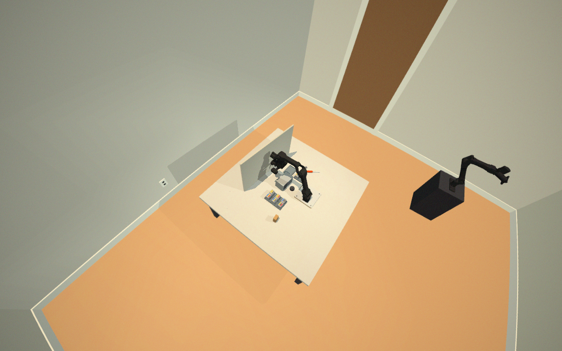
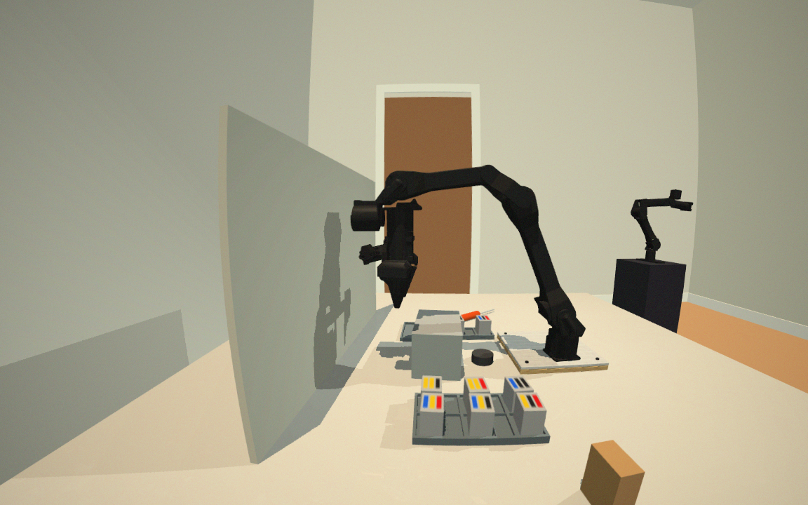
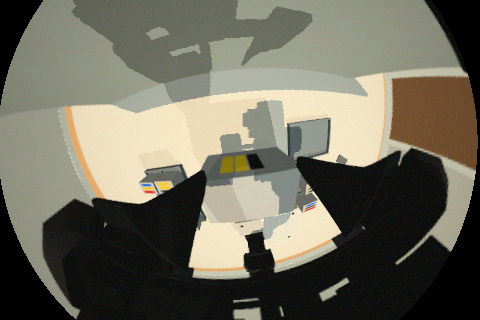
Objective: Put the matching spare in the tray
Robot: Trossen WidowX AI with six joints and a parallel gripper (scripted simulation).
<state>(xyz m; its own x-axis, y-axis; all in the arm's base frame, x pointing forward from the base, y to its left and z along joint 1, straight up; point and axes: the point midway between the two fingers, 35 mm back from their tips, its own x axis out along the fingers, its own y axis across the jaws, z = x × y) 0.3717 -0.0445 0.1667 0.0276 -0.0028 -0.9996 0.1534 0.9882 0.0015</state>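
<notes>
The mounted unit (image 2: 436,354) (image 3: 248,196) is a grey box on the table. Its back face shows in the wrist view with a label (image 3: 242,163) of two yellow bars and one black bar. My gripper (image 2: 396,303) (image 3: 252,168) (image 1: 272,162) is open and empty. It hangs fingers-down behind the unit, between it and the upright panel (image 2: 287,264). A grey rack (image 2: 479,436) (image 1: 275,199) (image 3: 162,172) in front of the unit holds several spares with colour-bar labels. The flat grey tray (image 2: 405,329) (image 3: 308,138) lies behind the unit.
One more spare (image 2: 483,324) sits in a small holder near an orange-handled screwdriver (image 2: 470,313). A black puck (image 2: 482,356) lies beside the arm's base plate (image 2: 526,360). A brown block (image 2: 611,472) (image 1: 276,217) lies near the front. A second arm on a black pedestal (image 2: 649,288) stands off the table.
</notes>
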